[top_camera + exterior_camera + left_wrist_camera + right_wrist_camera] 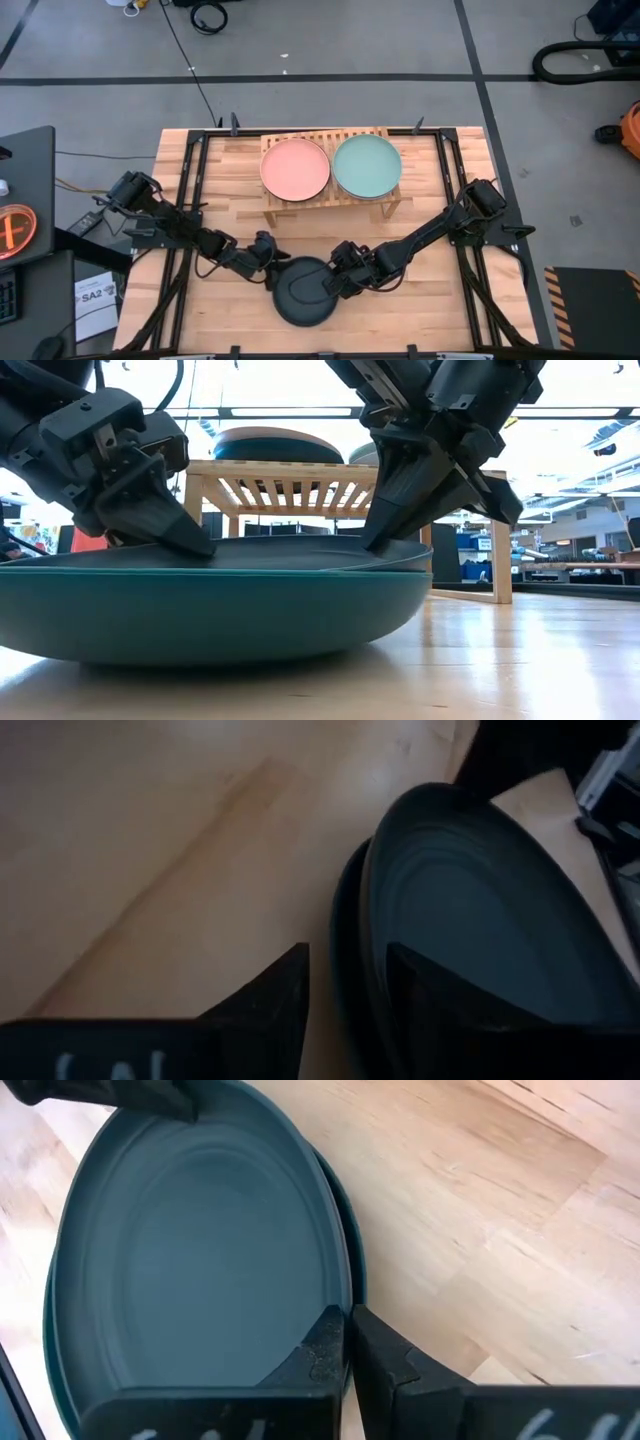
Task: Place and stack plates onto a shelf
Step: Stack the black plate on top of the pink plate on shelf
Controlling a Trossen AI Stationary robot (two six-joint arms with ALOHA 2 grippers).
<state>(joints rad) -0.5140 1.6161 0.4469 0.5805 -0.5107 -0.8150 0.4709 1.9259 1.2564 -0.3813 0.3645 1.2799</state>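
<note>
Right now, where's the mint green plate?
In the high view, the mint green plate sits on the shelf's right half, beside the salmon pink plate.

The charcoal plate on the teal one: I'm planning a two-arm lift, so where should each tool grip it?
Grip the charcoal plate at opposite rim edges, the left tool from its side, the right tool from its own. The thin rim stands proud of the teal plate.

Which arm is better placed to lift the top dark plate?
Probably right: the right gripper is shut on the charcoal plate's rim, while the left gripper only straddles the opposite rim.
</note>
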